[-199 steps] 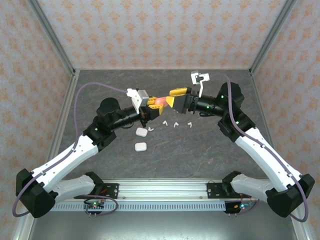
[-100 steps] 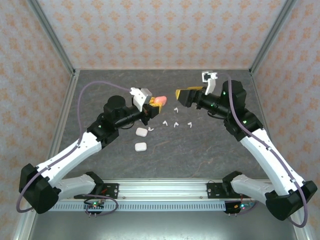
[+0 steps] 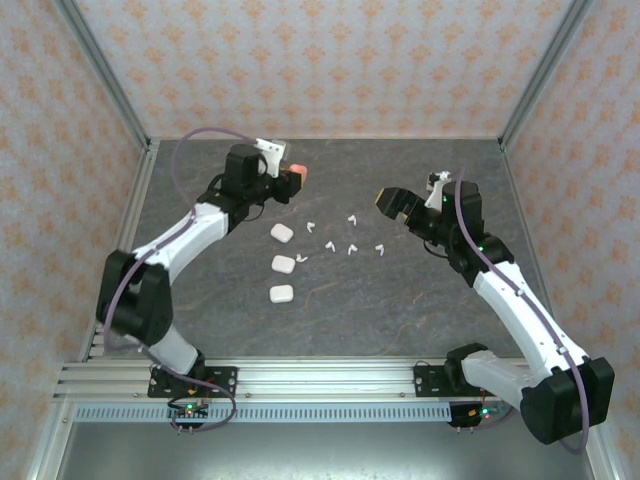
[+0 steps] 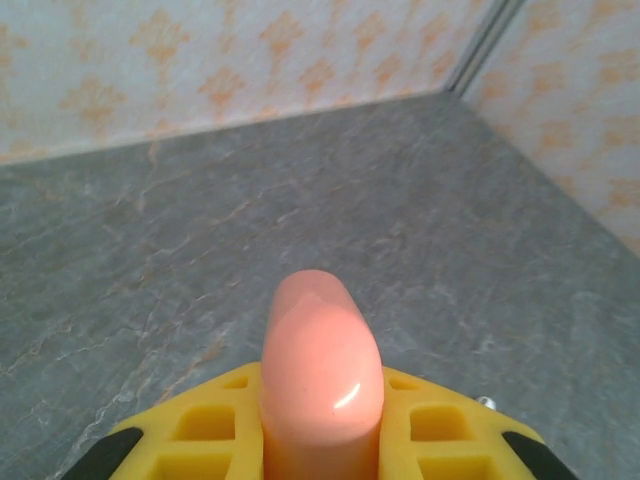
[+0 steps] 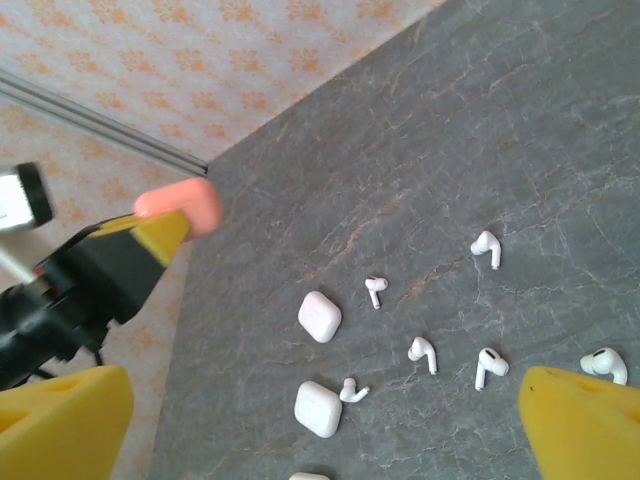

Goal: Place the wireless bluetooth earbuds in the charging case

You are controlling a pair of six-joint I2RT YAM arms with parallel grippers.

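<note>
At the far left of the table, the left gripper (image 3: 290,179) is pressed together on a coral-pink charging case (image 4: 320,365), which it holds above the surface. Across from it, the right gripper (image 3: 392,203) hangs with its jaws spread wide and nothing between them. Between the arms, six white earbuds (image 5: 423,351) lie scattered on the grey table (image 3: 400,300), near three white cases (image 5: 320,316). The earbuds are probably very light, hard and glossy, so one could skid or flip under a finger. Pinching across the stem, low to the table, looks the safest hold.
</note>
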